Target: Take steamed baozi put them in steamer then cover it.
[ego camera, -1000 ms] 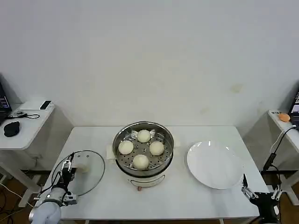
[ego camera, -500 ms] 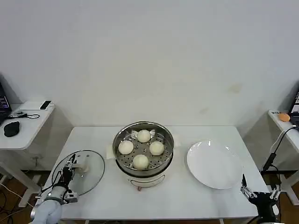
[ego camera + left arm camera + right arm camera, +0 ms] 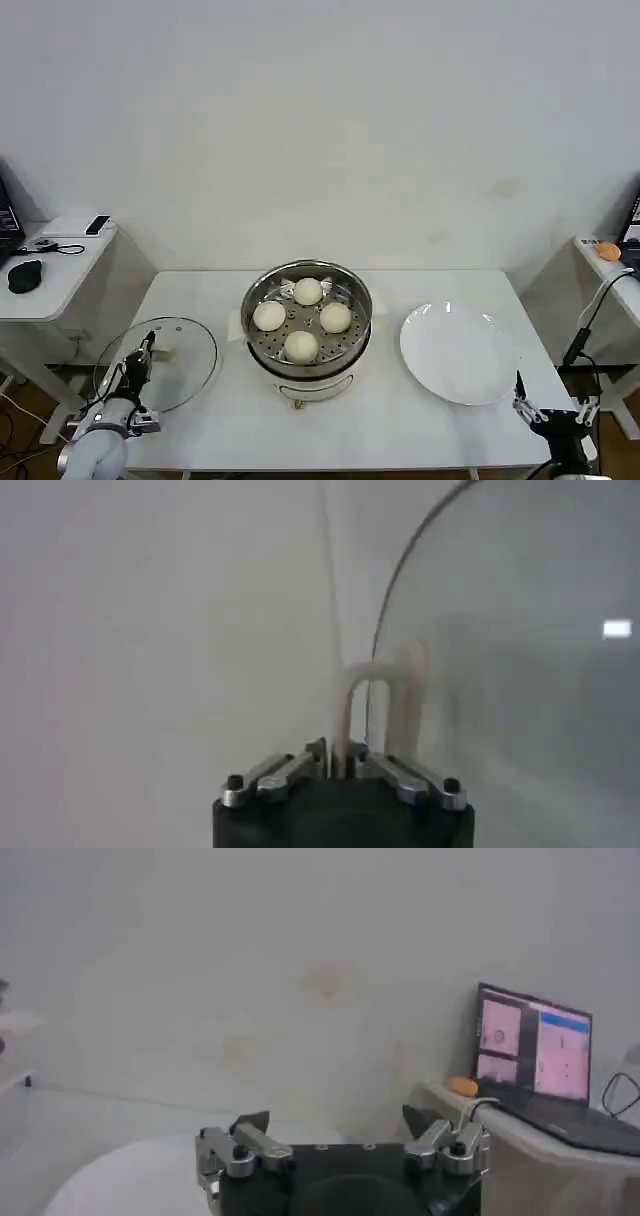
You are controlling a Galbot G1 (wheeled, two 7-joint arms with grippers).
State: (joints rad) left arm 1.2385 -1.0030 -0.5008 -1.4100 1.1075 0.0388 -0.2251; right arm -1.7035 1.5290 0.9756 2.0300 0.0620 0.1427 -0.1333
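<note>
The steamer stands at the table's centre, uncovered, with several cream-white baozi on its perforated tray. To its left, the round glass lid is held near the table's front left corner. My left gripper is shut on the lid's pale loop handle. In the left wrist view the gripper pinches that handle, and the lid's glass curves away beyond it. Off the table's front right corner, my right gripper is open and holds nothing.
A flat white plate lies right of the steamer. A side table with a mouse and cables stands at the left. Another side table at the right carries a laptop and an orange object.
My left gripper has shut on the lid's handle, shifting the lid slightly left. The right gripper has sunk a little.
</note>
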